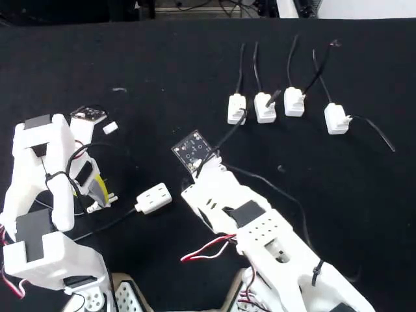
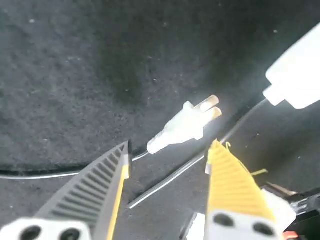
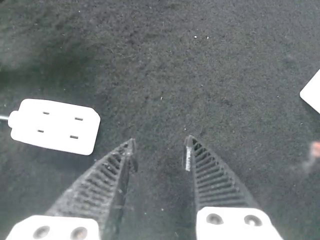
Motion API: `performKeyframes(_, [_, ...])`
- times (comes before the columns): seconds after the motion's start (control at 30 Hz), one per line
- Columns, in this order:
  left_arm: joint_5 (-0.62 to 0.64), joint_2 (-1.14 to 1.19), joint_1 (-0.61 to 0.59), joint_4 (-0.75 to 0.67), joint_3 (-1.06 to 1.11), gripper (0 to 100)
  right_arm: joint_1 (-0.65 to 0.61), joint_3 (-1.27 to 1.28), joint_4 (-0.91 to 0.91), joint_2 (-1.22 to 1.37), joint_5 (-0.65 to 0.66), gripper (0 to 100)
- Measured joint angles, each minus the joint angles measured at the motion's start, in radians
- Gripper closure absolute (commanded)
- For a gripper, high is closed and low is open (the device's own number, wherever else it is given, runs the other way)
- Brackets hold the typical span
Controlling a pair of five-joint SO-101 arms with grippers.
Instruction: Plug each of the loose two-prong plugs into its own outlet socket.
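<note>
- Black cloth covers the table [image 1: 130, 65] in my high view. My left arm stands at the left edge, and the right arm stretches from the bottom edge towards the middle.
- In that view the left gripper [image 1: 96, 194] is low over the cloth. The two-prong plug [image 1: 104, 204] lies right at its tips, prongs pointing towards the outlet socket [image 1: 153, 198].
- The outlet socket lies between the two arms, near the plug but apart from it, and just beside the front end of the right arm.
- A row of four white blocks [image 1: 265, 107] on black cords sits well apart from all this, towards the far side of the table.
- From my left wrist view, the left gripper [image 2: 170, 146] is spread wide and holds nothing. The two-prong plug [image 2: 182, 125] lies flat on the cloth just past the gap between the tips, and I see it touching neither finger.
- Its two prongs point towards the outlet socket [image 2: 300, 75], which stays apart from it. A thin cord [image 2: 170, 181] runs over the cloth between the two fingers.
- From my right wrist view, the right gripper [image 3: 159, 142] is parted to a moderate gap with nothing in it, over bare cloth.
- The outlet socket [image 3: 55, 126] lies face up there, showing two pairs of slots. It sits off to the outside of one finger and does not touch it.
</note>
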Motion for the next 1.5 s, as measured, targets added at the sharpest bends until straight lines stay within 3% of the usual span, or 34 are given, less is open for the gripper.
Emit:
performKeyframes(0.17, [-0.075, 0.0, 0.0, -0.025, 0.002, 75, 0.0, 0.0, 0.0, 0.0, 0.0, 85.0])
performKeyframes(0.43, [-0.089, -0.003, 0.0, -0.31, 0.207, 75, 0.0, 0.0, 0.0, 0.0, 0.0, 85.0])
performKeyframes(0.57, [-0.092, -0.025, 0.0, -0.359, 0.244, 77, 0.0, 0.0, 0.0, 0.0, 0.0, 85.0])
performKeyframes(0.73, [-0.092, -0.025, 0.003, -0.361, 0.245, 98, 0.0, 0.0, 0.0, 0.0, 0.0, 85.0])
performKeyframes(1.03, [-0.091, -0.055, 0.012, -0.361, 0.245, 97, 0.0, 0.0, 0.0, 0.0, 0.0, 85.0])
performKeyframes(1.2, [-0.054, -0.212, 0.028, -0.331, 0.245, 97, 0.038, 0.0, 0.0, 0.0, 0.0, 85.0])
performKeyframes(1.37, [0.011, -0.43, 0.126, -0.198, 0.245, 97, 0.094, 0.0, 0.0, 0.0, -0.003, 85.0])
performKeyframes(1.5, [0.078, -0.545, 0.265, -0.13, 0.245, 97, 0.193, -0.015, 0.064, -0.046, -0.117, 85.0])
